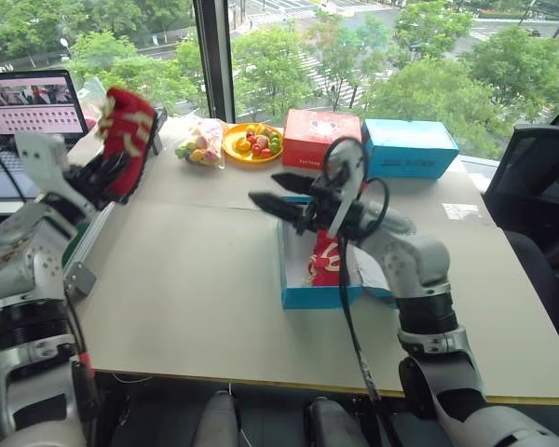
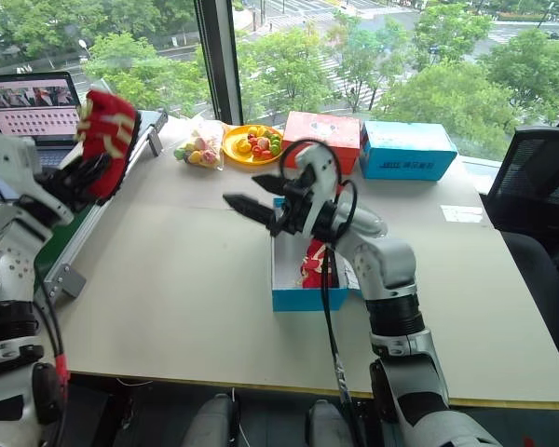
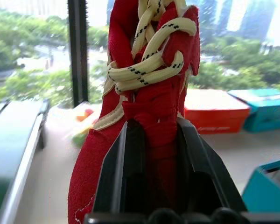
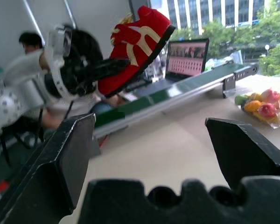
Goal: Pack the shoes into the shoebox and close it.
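Note:
My left gripper (image 1: 112,172) is raised over the table's left edge and is shut on a red shoe (image 1: 128,130) with cream laces. In the left wrist view its fingers (image 3: 126,158) clamp that shoe (image 3: 149,93) below the laces. The right wrist view shows the same held shoe (image 4: 135,42) in the air. The cyan-blue shoebox (image 1: 317,296) stands open mid-table, white inside. The other red shoe (image 1: 328,261) lies in it. My right gripper (image 1: 270,189) hovers above the box's far left corner, open and with nothing between its fingers.
A red box (image 1: 321,138), another blue box (image 1: 410,147), a yellow plate of fruit (image 1: 252,142) and a bag of fruit (image 1: 198,144) line the window side. A laptop (image 1: 35,104) and a green rail (image 1: 88,237) sit left. A black chair (image 1: 540,196) stands right.

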Motion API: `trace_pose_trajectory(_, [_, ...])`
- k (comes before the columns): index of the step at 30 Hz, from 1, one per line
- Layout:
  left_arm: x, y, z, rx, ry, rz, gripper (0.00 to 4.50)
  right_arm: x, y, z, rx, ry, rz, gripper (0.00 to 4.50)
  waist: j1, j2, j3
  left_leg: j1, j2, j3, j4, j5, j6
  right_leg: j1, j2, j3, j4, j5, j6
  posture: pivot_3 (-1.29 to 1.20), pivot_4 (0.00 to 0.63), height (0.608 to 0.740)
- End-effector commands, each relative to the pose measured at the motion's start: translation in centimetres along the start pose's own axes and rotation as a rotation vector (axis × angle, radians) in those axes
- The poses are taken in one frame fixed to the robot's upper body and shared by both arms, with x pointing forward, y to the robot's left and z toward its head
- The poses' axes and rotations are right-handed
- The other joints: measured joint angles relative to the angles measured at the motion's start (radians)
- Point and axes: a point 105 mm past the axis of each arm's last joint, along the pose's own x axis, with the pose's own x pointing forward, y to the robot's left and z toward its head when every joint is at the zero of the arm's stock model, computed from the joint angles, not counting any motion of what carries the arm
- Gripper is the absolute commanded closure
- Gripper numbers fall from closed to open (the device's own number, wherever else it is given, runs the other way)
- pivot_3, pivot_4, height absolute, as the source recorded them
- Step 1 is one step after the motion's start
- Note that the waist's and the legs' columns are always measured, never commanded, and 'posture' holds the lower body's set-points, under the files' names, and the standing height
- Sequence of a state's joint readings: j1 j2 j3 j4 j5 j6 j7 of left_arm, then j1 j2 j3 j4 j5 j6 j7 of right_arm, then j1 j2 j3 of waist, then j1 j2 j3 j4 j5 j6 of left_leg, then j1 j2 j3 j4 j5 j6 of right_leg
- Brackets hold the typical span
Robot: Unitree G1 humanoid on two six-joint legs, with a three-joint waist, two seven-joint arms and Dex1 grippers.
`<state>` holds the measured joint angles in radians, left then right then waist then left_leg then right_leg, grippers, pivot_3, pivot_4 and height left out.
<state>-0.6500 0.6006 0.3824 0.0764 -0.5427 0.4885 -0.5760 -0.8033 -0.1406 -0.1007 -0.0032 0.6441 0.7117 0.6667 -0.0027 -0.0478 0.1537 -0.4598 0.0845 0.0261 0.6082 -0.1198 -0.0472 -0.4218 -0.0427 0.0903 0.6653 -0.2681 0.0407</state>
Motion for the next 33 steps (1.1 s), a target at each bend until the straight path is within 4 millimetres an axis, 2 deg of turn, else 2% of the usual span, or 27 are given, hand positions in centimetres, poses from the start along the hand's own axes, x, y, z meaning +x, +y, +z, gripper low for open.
trace_pose_trajectory(1, [1.4, -3.8, 1.7, 0.06, -0.051, -0.097, 3.74, -0.2, 0.0, 3.0, 0.059, -0.107, -0.006, 0.0, -0.01, 0.0, 0.0, 0.0, 0.0, 0.0, 0.0, 0.0, 0.0, 0.0, 0.0, 0.0, 0.0, 0.0, 0.0, 0.0, 0.15, 0.74])
trace_pose_trajectory(3, [3.2, -7.7, 2.7, 0.088, -0.094, -0.22, 3.74, -0.1, 0.1, 4.4, 0.05, -0.145, -0.018, 0.0, -0.012, 0.0, 0.0, 0.0, 0.0, 0.0, 0.0, 0.0, 0.0, 0.0, 0.0, 0.0, 0.0, 0.0, 0.0, 0.0, 0.15, 0.74])
trace_pose_trajectory(5, [4.2, -9.9, 3.6, 0.081, -0.132, -0.287, 3.74, 0.1, 0.3, 5.2, 0.051, -0.166, -0.015, 0.0, -0.01, 0.0, 0.0, 0.0, -0.001, 0.0, 0.0, 0.0, 0.0, 0.0, 0.0, 0.0, 0.0, 0.0, 0.0, 0.0, 0.15, 0.74])
trace_pose_trajectory(9, [5.1, -12.5, 4.1, 0.058, -0.162, -0.349, 3.74, 0.3, 0.5, 5.6, 0.057, -0.181, -0.017, 0.0, -0.016, 0.0, 0.0, -0.001, -0.001, -0.001, 0.0, 0.0, 0.0, 0.0, 0.0, 0.001, -0.001, 0.0, 0.001, 0.0, 0.15, 0.74])
trace_pose_trajectory(12, [5.3, -15.2, 3.9, 0.069, -0.175, -0.441, 3.74, 0.3, 0.5, 5.5, 0.055, -0.186, -0.027, 0.0, -0.021, 0.001, 0.0, 0.0, -0.001, -0.001, 0.0, 0.0, 0.0, 0.0, 0.0, 0.002, -0.001, 0.0, 0.001, 0.0, 0.15, 0.74])
trace_pose_trajectory(16, [5.2, -16.2, 3.5, 0.055, -0.165, -0.48, 3.74, -0.6, -0.3, 5.6, 0.073, -0.215, -0.061, 0.0, -0.02, 0.002, 0.0, 0.0, -0.001, -0.001, 0.001, 0.0, 0.001, 0.0, 0.0, 0.002, 0.0, 0.0, 0.001, 0.0, 0.15, 0.74])
trace_pose_trajectory(22, [4.9, -17.0, 2.7, 0.021, -0.148, -0.503, 3.74, -0.9, -0.7, 7.0, 0.105, -0.272, -0.067, 0.0, -0.019, 0.002, 0.0, 0.0, -0.001, -0.001, 0.0, 0.0, 0.001, 0.0, 0.0, 0.002, -0.001, 0.0, 0.001, 0.0, 0.15, 0.74])
trace_pose_trajectory(25, [4.8, -17.2, 2.5, 0.012, -0.142, -0.504, 3.79, -1.0, -0.8, 7.7, 0.143, -0.313, -0.065, 0.68, -0.019, 0.002, 0.0, 0.0, -0.001, -0.001, 0.0, 0.0, 0.001, 0.0, 0.0, 0.002, -0.001, 0.0, 0.001, 0.0, 0.15, 0.74])
trace_pose_trajectory(33, [4.8, -17.5, 2.7, -0.02, -0.149, -0.494, 3.79, -0.3, -0.1, 7.9, 0.138, -0.309, -0.046, 3.22, -0.018, 0.002, 0.0, 0.0, -0.001, -0.001, 0.0, 0.0, 0.001, 0.0, 0.0, 0.002, -0.001, 0.0, 0.001, 0.0, 0.15, 0.74])
